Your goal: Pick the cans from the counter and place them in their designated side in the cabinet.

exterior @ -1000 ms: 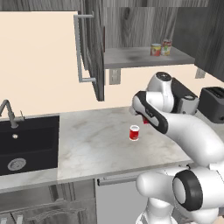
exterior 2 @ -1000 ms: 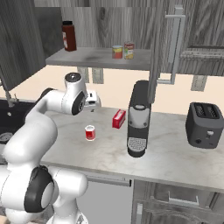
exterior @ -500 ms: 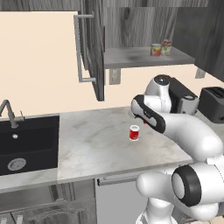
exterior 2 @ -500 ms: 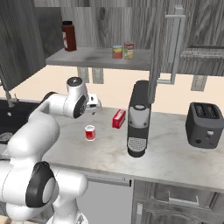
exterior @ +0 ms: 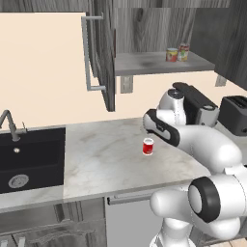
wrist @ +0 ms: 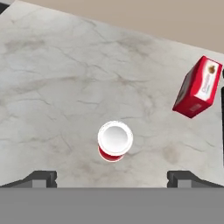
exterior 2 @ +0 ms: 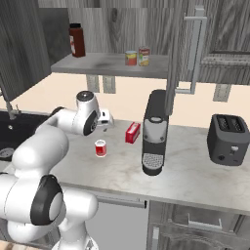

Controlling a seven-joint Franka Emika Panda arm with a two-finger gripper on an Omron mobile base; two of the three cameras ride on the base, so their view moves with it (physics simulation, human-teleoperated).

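Observation:
A red can (wrist: pixel 114 140) with a white band and silvery top stands upright on the marbled counter (wrist: pixel 61 83), also seen as the can (exterior: pixel 148 146) and the can (exterior 2: pixel 100 148). My gripper (wrist: pixel 113 177) hangs above and just behind it, open, with nothing between its fingertips (wrist: pixel 41 177). In the right base view the hand (exterior 2: pixel 105 119) sits over the counter behind the can. The open cabinet's shelf (exterior 2: pixel 97 64) carries two small tins (exterior 2: pixel 130 57), one with a yellow-orange label (exterior: pixel 171 54).
A small red box (wrist: pixel 199 87) lies right of the can, next to a black coffee machine (exterior 2: pixel 155 134). A toaster (exterior 2: pixel 229 140) stands far right. The black sink (exterior: pixel 29 159) is at left. A dark bottle (exterior 2: pixel 75 40) stands on the shelf's left side. Cabinet doors (exterior: pixel 99 53) hang open.
The hand has drifted slightly lower and toward the sink side, over the red can. The can has not moved and the jaws have stayed open.

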